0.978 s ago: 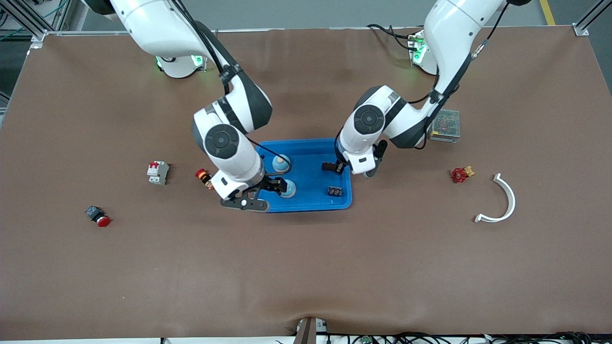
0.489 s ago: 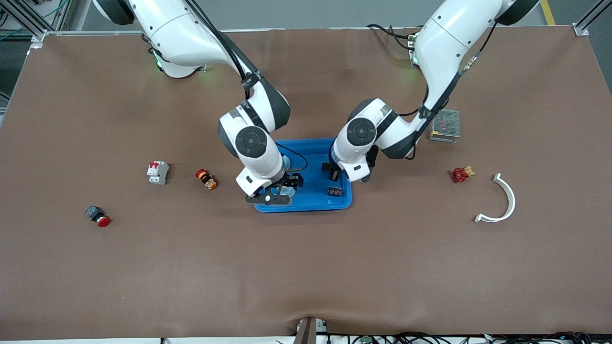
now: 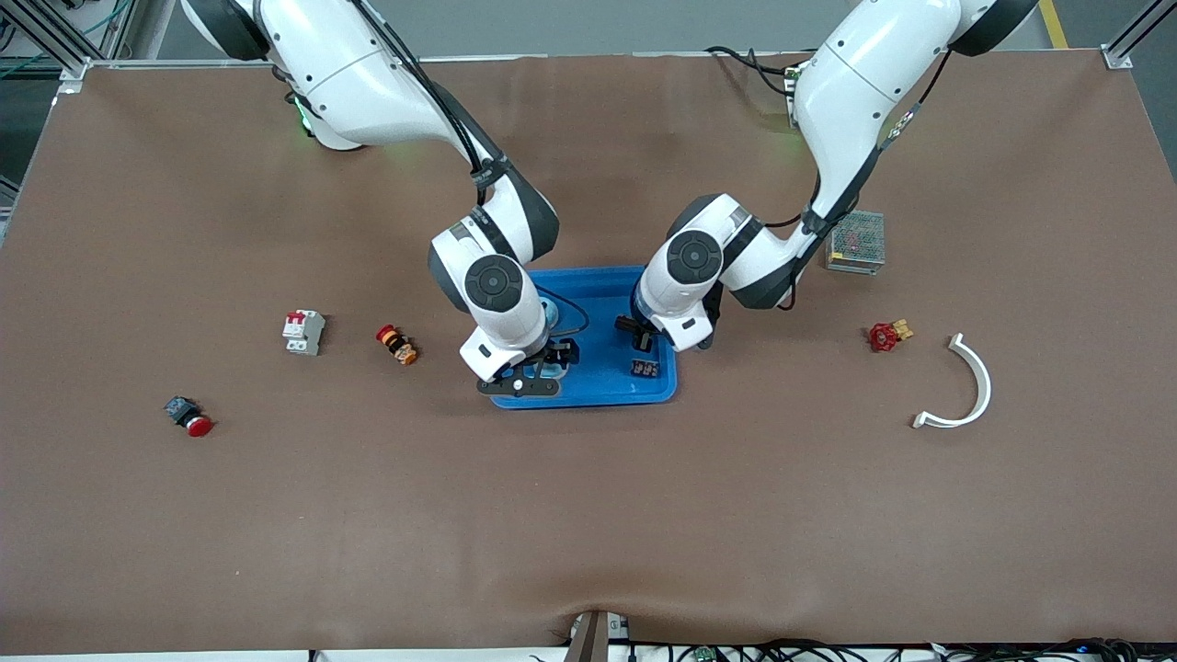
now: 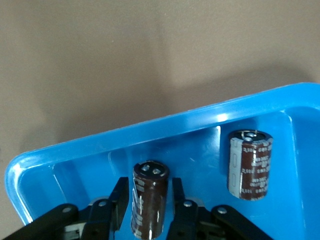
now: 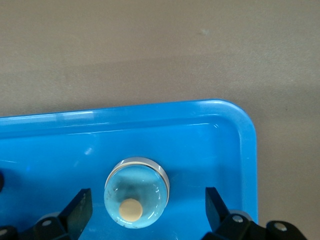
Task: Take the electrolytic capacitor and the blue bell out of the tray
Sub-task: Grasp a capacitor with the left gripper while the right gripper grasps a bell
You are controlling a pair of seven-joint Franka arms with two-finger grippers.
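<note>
Two grasps are being set up inside the tray [image 3: 588, 401], and by my judgement neither thing is lifted yet. The right gripper [image 5: 147, 195], its arm bent steeply down, hangs spread wide astride the blue bell [image 5: 136, 192] near a tray corner; it needs to close next. The left gripper [image 4: 149, 186], also pointing down, is closing on the electrolytic capacitor [image 4: 150, 200], beside a second capacitor [image 4: 250, 165]. Its next move should be a straight lift over the rim.
</note>
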